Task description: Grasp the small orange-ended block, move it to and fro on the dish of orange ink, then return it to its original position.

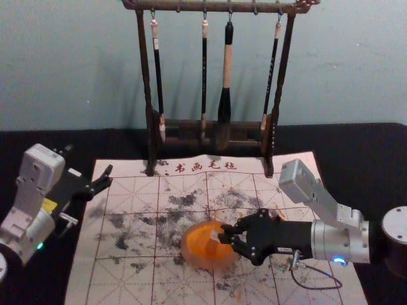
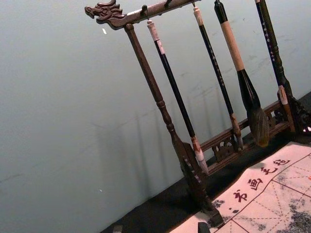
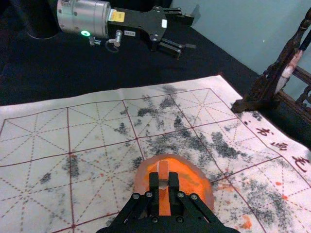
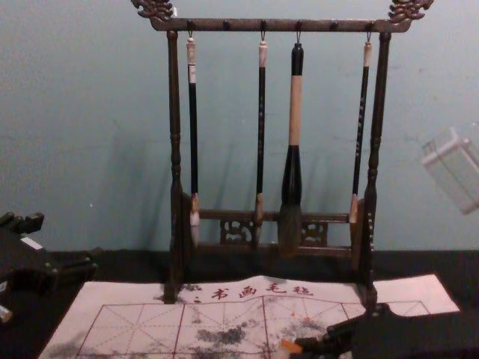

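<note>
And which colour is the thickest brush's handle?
The handle is light tan between black ends, best seen in the chest view.

The light is dim and diffuse. Beyond the far edge of the black worktop [image 1: 356, 145], faint, soft-edged shadows of the hanging brushes [image 1: 227, 63] fall on the wall [image 1: 356, 70]. The worktop sinks nearly to black; the pale mat [image 1: 140, 279] looks brighter.
</note>
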Robot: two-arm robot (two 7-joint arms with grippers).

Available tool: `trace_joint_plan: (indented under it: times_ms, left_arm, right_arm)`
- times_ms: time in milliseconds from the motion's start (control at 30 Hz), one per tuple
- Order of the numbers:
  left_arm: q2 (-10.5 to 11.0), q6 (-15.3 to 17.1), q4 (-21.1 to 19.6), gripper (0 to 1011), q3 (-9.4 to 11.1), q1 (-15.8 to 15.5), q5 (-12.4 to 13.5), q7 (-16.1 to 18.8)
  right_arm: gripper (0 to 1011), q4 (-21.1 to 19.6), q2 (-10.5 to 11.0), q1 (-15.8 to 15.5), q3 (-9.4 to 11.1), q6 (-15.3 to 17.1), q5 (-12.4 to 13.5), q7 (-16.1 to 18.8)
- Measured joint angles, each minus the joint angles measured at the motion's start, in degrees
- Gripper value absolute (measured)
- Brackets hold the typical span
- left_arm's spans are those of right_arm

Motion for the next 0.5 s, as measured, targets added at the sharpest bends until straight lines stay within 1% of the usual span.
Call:
trace_joint_plan:
  times_ms: [267, 500]
  left_arm:
    - [0.0, 0.0, 0.0, 1001, 0.0, 0.0, 0.0, 0.0]
    - [0.0, 0.0, 0.0, 1001, 0.0, 0.0, 0.0, 0.0]
  right_arm:
    - [83, 2.0, -1.4, 1.3, 0.0, 0.2, -1.0, -1.2]
    - [83, 2.7, -1.6, 1.7, 0.6, 0.4, -1.3, -1.7]
